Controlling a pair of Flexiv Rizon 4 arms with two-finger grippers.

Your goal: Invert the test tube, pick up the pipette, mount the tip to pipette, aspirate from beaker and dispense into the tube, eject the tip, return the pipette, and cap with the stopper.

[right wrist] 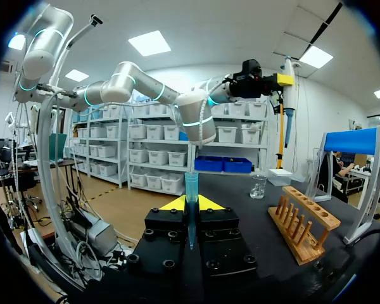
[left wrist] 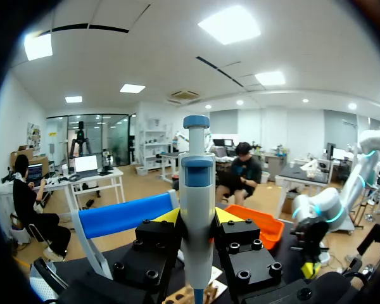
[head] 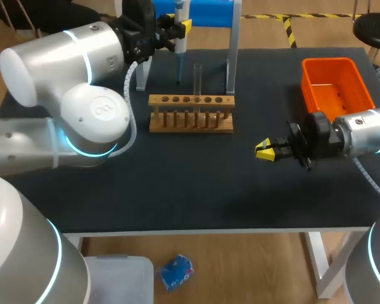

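The head camera hangs above and behind me and looks down on the whole tabletop (head: 177, 190), from near edge to far edge. My left wrist camera sits close behind my left gripper (left wrist: 197, 218) at the far edge and faces the right side. The pipette (left wrist: 197, 183) clamped there fills its middle. My right wrist camera sits low behind my right gripper (right wrist: 190, 204), which pinches the pipette tip (right wrist: 190, 218), and faces left. All three views share the wooden rack (head: 190, 114). Head and left wrist share the orange bin (left wrist: 256, 221).
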